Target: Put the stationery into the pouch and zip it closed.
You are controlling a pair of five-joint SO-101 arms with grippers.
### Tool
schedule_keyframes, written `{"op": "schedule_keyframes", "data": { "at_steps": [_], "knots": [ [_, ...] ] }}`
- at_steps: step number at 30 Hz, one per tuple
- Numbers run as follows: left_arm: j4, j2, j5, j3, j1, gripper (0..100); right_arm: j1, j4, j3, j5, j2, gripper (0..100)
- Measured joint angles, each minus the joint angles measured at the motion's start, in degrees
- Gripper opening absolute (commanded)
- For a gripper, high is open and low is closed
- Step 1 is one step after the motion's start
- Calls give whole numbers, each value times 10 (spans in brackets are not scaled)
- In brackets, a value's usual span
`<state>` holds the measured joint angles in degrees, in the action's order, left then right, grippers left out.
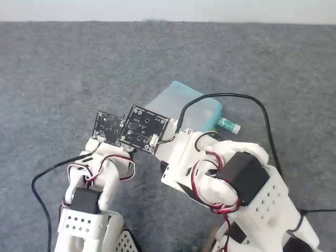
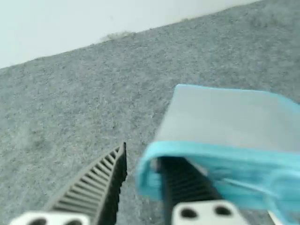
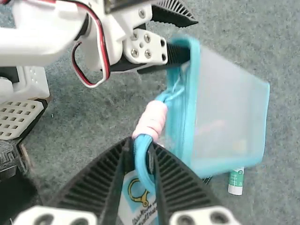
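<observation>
Two robot arms at the grey bench (image 1: 79, 68) work a translucent pouch (image 1: 184, 105) with blue trim, which sits mid-bench just ahead of both wrists. The right hand (image 3: 139, 145) is pinched tight on the blue zip cord (image 3: 140, 161). The cord runs up through a pink bead (image 3: 152, 119) to the pouch's zip edge. The left hand (image 3: 187, 33) is nearly shut and still closing. One ribbed finger (image 3: 178, 51) is tucked against the blue rim at the pouch's end, and the other finger (image 3: 173, 11) is clear of the pouch.

From the left wrist, the pouch (image 2: 225, 117) shows its rim curled over that finger. Through the frosted wall of the pouch (image 3: 229, 108), reddish and orange shapes lie inside, too blurred to identify. A green-and-white glue stick (image 3: 236, 180) lies on the bench outside the pouch, just beside its far corner; from above, the stick (image 1: 229, 125) pokes out past the pouch's right edge. A printed white item lies on the bench below, beyond the right hand's fingers, its small lettering unreadable from here.
</observation>
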<state>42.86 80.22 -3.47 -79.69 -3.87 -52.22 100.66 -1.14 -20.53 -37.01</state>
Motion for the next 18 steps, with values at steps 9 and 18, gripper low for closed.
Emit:
{"op": "schedule_keyframes", "data": {
  "at_steps": [9,18],
  "knots": [
    [2,-5,52,0,69,12,34,-2,-91,1,0,8],
    [3,-5,80,0,91,12,244,-27,-127,0,0,7]
  ]
}}
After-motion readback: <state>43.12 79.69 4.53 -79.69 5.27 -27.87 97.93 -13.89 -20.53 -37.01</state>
